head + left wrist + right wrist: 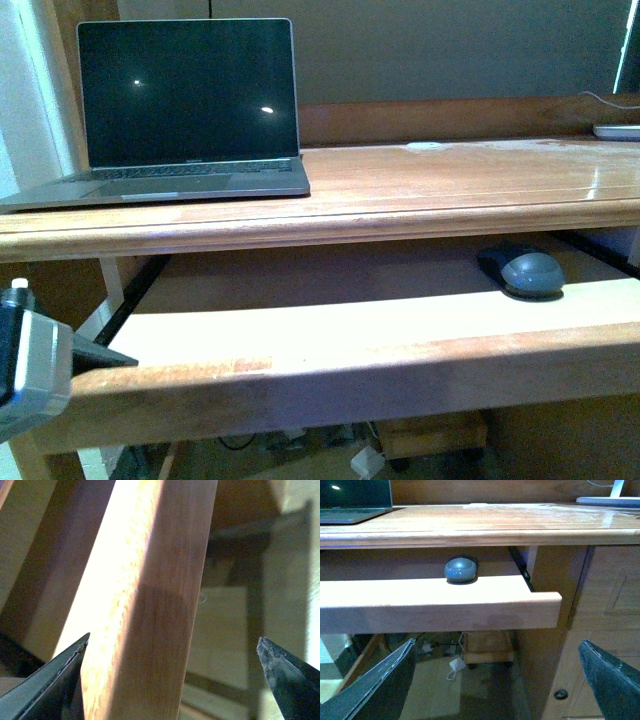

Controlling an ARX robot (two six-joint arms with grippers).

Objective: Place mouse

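I see the mouse [530, 272] lying on the pull-out tray [300, 325] slung under the worktop [450, 180]; it sits just below the worktop's front edge, toward its right end, with its darker nose tucked back under the wood. Nothing touches it (both my tools are well apart from it). My left gripper [172, 647] has its jaws spread wide; the tray's front rail [150, 605] runs between them, hard by one finger, though I cannot tell whether it touches. That puts it below the worktop's front left corner. My right gripper [497, 647] is likewise agape and empty; it hangs out in front of the tray, lower than its rail. An open laptop [190, 110], screen dark, stands on the worktop's left part, its base reaching nearly to the front edge.
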